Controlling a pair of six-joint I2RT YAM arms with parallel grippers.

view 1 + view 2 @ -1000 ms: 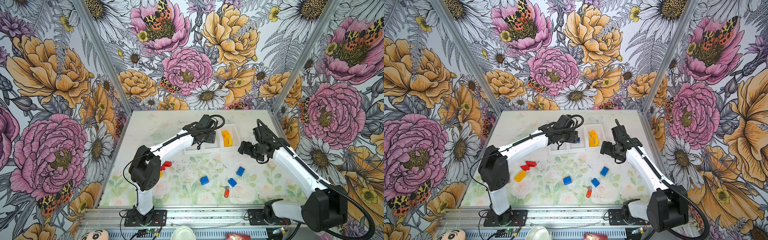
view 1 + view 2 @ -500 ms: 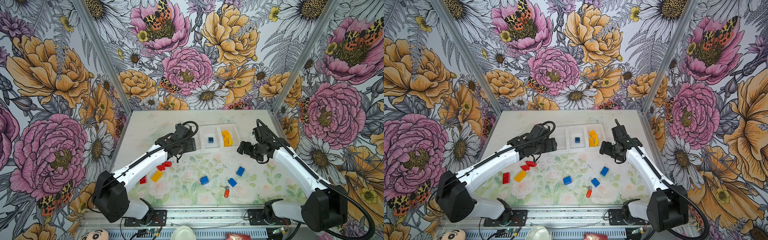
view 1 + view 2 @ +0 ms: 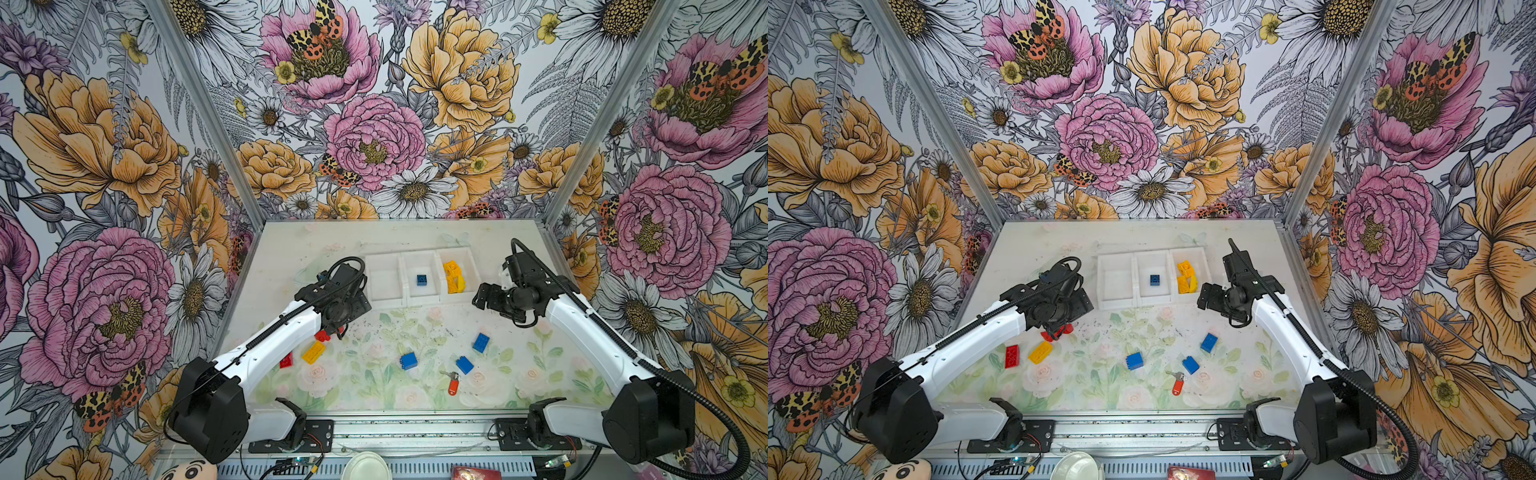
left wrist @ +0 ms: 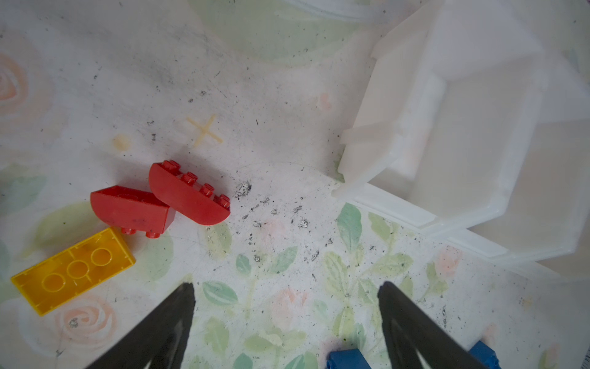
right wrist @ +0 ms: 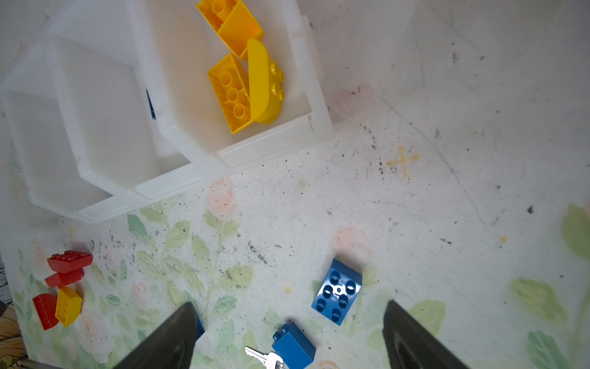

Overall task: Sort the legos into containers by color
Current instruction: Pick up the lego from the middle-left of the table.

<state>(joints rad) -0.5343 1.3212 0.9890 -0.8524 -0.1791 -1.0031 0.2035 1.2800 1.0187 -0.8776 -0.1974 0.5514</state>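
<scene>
Three joined white containers point(image 3: 384, 298) stand at the back: the left one is empty, the middle one holds one blue lego point(image 3: 422, 280), and the right one holds yellow legos point(image 3: 454, 276). My left gripper point(image 4: 285, 287) hangs open and empty over the mat, near two red curved legos point(image 4: 191, 195) and a yellow lego point(image 4: 71, 270). Another red lego point(image 3: 286, 360) lies further left. My right gripper point(image 5: 289, 305) is open and empty to the right of the containers. Below it lie a blue lego point(image 5: 336, 292) with its studs up and a second blue lego point(image 5: 293, 346). A third blue lego point(image 3: 409, 360) lies mid-mat.
An orange-red key tag point(image 3: 453, 384) with a metal key point(image 5: 265, 357) lies next to the near blue lego. Flowered walls close in the table on three sides. A metal rail point(image 3: 415, 428) carries both arm bases along the front edge.
My left arm has swung from over the middle container back to the left and nearer, over the red legos, its jaws opening wider. The blue lego now shows in that container. My right arm has barely moved.
</scene>
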